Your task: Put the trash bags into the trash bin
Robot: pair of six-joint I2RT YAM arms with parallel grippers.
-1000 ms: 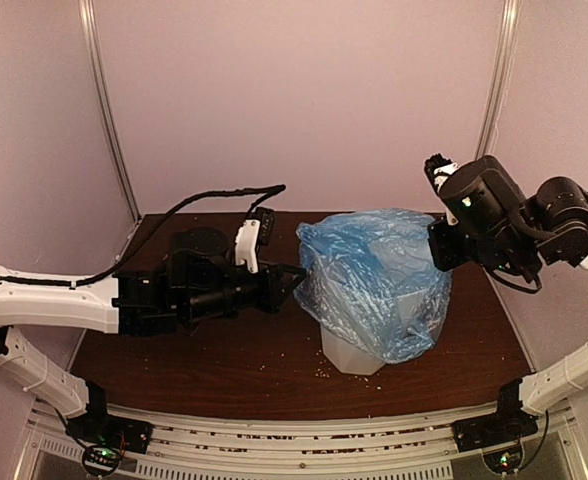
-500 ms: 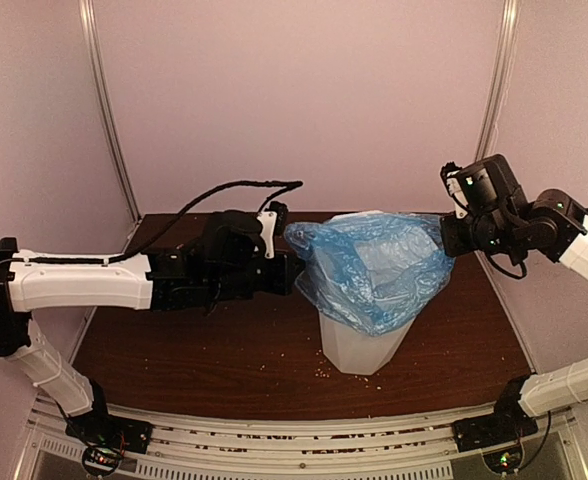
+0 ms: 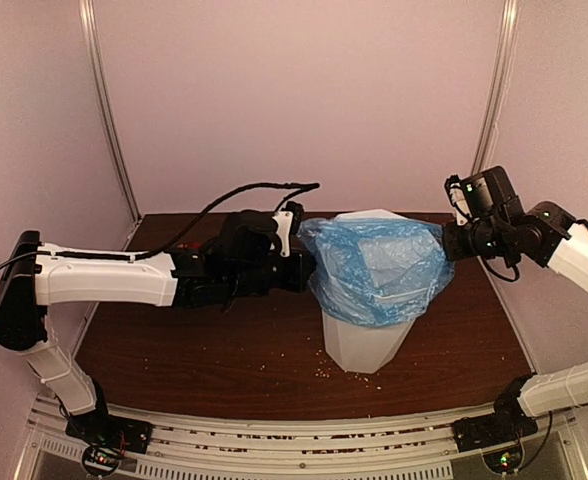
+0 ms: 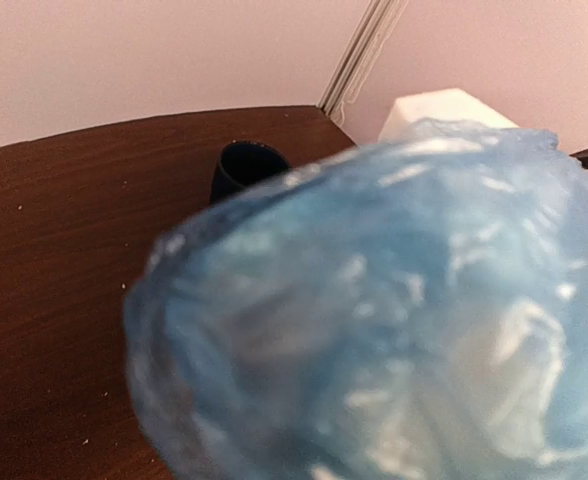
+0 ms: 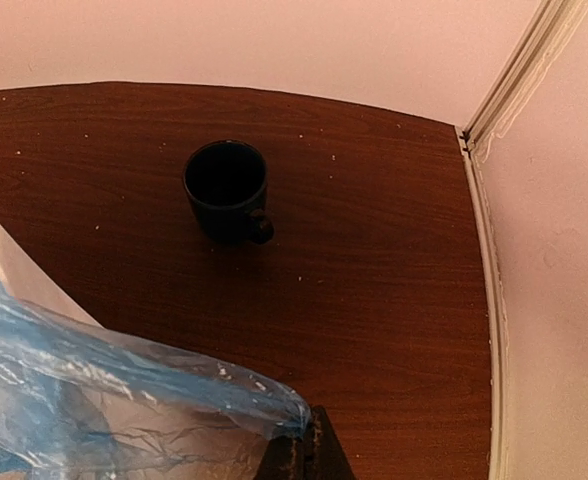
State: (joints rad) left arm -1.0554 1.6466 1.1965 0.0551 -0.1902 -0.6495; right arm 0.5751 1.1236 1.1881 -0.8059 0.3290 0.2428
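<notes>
Fingers (image 5: pixel 292 455) of the right gripper (image 3: pixel 444 243) are pinching together on one edge of the light-blue trash bag (image 3: pixel 374 268). Left gripper (image 3: pixel 304 268) is sitting at the opposite edge, but film is blanketing its wrist camera, so I can't tell its finger state; the tautness is suggesting a hold. Wooden table (image 3: pixel 194 350) is carrying everything. White faceted trash bin (image 3: pixel 369 345) is standing upright mid-table between the arms, far rim poking above the film. Bag is stretching across the bin's mouth and hanging down outside the near walls; can't tell how much is sitting inside. Judging the step as seating the bag: both arms should be lowering together and level, easing tension so the film is sagging into the opening rather than tenting over it, and not dragging sideways, since that narrow base is looking tippy. Dark blue mug (image 5: pixel 226 190) is standing upright behind the bin, well apart; right arm should be steering clear. Crumbs (image 3: pixel 322 374) are lying near the bin's base, irrelevant.
</notes>
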